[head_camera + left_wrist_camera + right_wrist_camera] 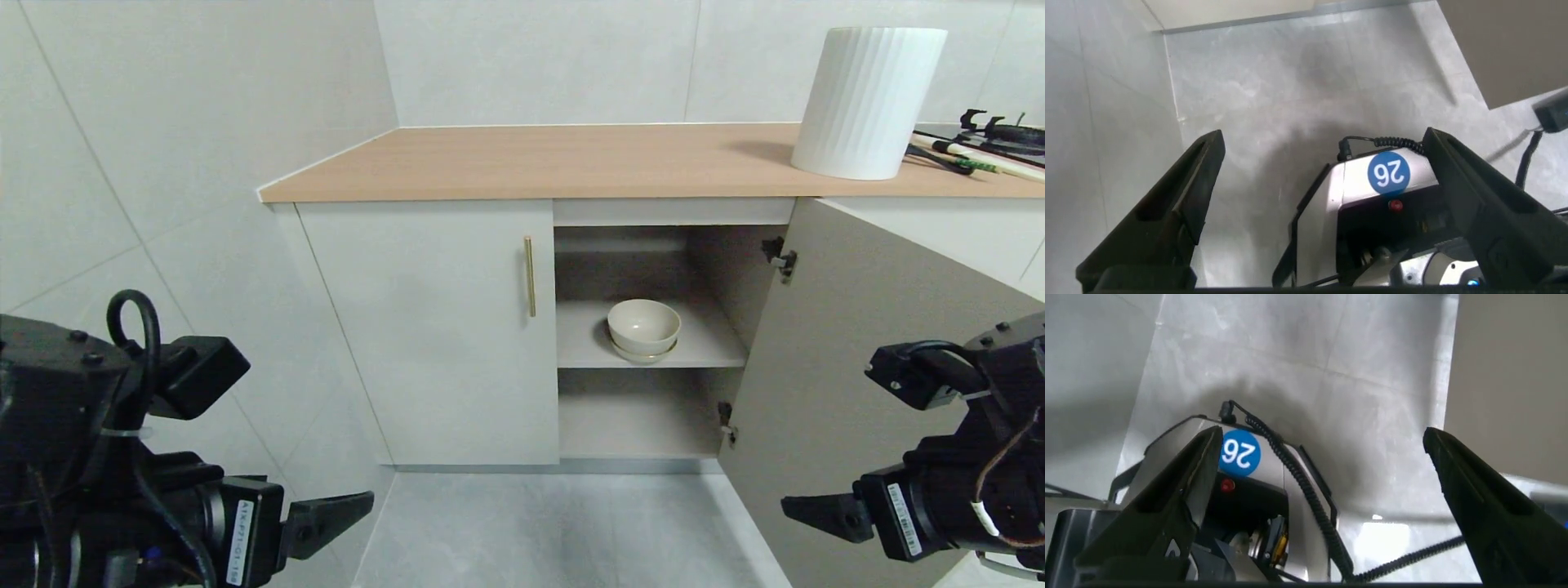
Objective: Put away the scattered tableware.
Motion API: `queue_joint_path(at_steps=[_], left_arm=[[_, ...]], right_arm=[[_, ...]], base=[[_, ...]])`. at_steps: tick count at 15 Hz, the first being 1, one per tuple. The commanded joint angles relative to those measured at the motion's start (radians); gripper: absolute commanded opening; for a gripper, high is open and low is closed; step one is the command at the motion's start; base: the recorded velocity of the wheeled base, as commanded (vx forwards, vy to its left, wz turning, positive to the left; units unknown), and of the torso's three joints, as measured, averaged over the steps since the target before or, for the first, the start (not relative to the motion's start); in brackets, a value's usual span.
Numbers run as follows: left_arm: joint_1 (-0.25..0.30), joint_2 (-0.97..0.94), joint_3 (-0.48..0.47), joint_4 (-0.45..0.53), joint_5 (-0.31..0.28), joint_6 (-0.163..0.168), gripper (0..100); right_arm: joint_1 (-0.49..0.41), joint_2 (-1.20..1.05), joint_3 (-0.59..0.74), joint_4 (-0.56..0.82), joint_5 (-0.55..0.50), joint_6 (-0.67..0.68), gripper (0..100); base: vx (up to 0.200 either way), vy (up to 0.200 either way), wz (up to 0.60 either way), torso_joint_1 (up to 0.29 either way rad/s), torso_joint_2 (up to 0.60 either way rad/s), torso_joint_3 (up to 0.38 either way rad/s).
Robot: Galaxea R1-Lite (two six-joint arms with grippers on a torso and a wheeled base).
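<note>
My left gripper [1324,139] hangs low at the lower left of the head view, fingers spread wide with nothing between them. The right gripper [1323,439] mirrors it at the lower right, equally wide and empty. I judge both are held back to keep clear of the cabinet door [857,367]. That door stands swung out, so the middle shelf [710,347] is reachable. There, at centre frame, a cream bowl [643,325] sits nested in a second dish [645,354], which saves room. On the worktop [531,159], at the upper right, what look like chopsticks [1004,167] lie beside a white ribbed container [869,102], probably next to stow.
</note>
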Motion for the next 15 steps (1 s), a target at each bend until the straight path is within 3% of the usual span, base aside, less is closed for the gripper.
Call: queue_joint_path(at_steps=[1, 5, 6, 9, 12, 15], left_arm=[[0.000, 0.000, 0.001, -0.001, -0.001, 0.001, 100], [0.000, 0.000, 0.001, -0.001, -0.001, 0.001, 100], [0.000, 0.000, 0.001, -0.001, -0.001, 0.001, 100], [0.000, -0.001, 0.001, -0.001, -0.001, 0.001, 100], [0.000, -0.006, 0.001, -0.001, -0.001, 0.001, 100], [0.000, -0.004, 0.001, -0.001, -0.001, 0.001, 100]], right_arm=[[0.000, -0.045, -0.005, 0.047, 0.007, -0.023, 100], [0.000, -0.113, -0.005, 0.133, 0.030, -0.110, 100], [0.000, -0.197, -0.017, 0.276, 0.067, -0.221, 100], [0.000, -0.245, -0.049, 0.408, 0.067, -0.280, 100], [-0.008, -0.251, -0.057, 0.420, 0.036, -0.285, 100], [-0.090, -0.235, -0.081, 0.414, -0.009, -0.282, 100]], base=[[0.000, -0.200, 0.00, 0.012, 0.01, -0.007], [0.000, -0.200, 0.00, 0.001, 0.01, 0.001], [0.000, -0.200, 0.00, -0.002, 0.00, 0.002], [0.000, -0.200, 0.00, 0.002, 0.00, 0.004], [0.000, 0.000, 0.00, 0.000, 0.00, 0.000], [0.000, 0.000, 0.00, 0.000, 0.00, 0.000]])
